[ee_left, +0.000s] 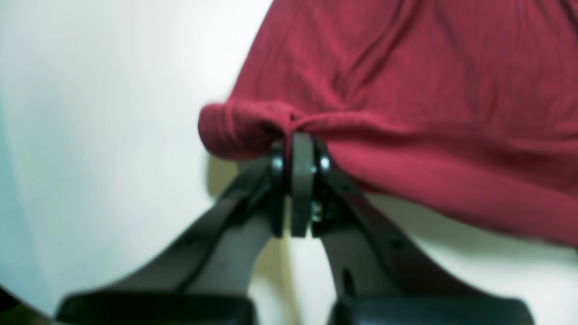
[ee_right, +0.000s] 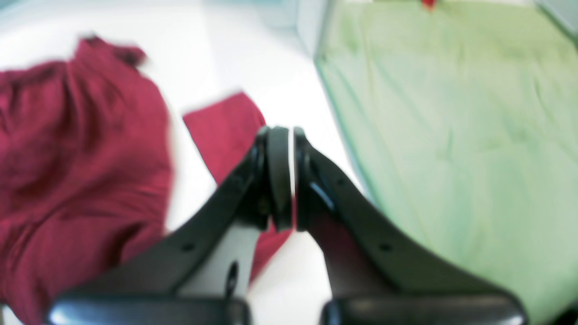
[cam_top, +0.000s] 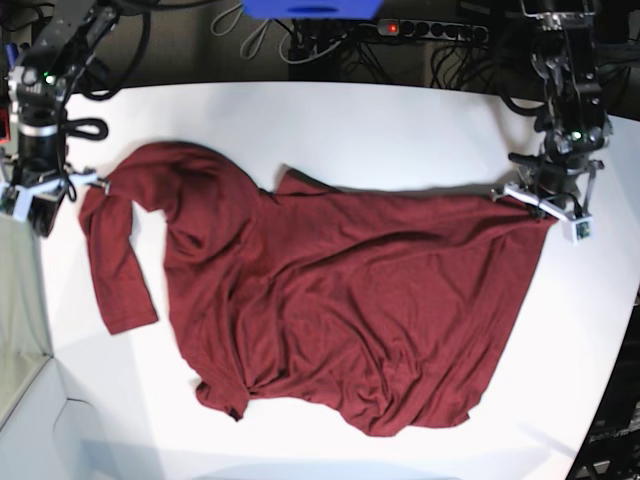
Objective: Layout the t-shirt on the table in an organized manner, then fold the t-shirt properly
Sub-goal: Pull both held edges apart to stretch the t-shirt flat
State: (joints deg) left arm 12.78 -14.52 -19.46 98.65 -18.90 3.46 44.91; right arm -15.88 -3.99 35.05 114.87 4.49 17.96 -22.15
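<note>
The maroon t-shirt (cam_top: 330,300) lies spread but wrinkled across the white table (cam_top: 350,130). One long sleeve (cam_top: 115,260) hangs down at the base view's left. My left gripper (cam_top: 522,195) is at the shirt's right corner; in the left wrist view it (ee_left: 300,135) is shut on a bunched fold of the t-shirt (ee_left: 406,90), lifted slightly off the table (ee_left: 90,135). My right gripper (cam_top: 88,183) is at the sleeve's top end. In the right wrist view it (ee_right: 285,135) is shut, with the sleeve (ee_right: 226,131) running under and between the jaws beside the t-shirt body (ee_right: 81,158).
A pale green surface (ee_right: 451,135) lies beyond the table edge beside my right gripper and shows at the base view's lower left (cam_top: 20,330). Cables and a power strip (cam_top: 430,30) run behind the table. The table edge curves at the right (cam_top: 610,330).
</note>
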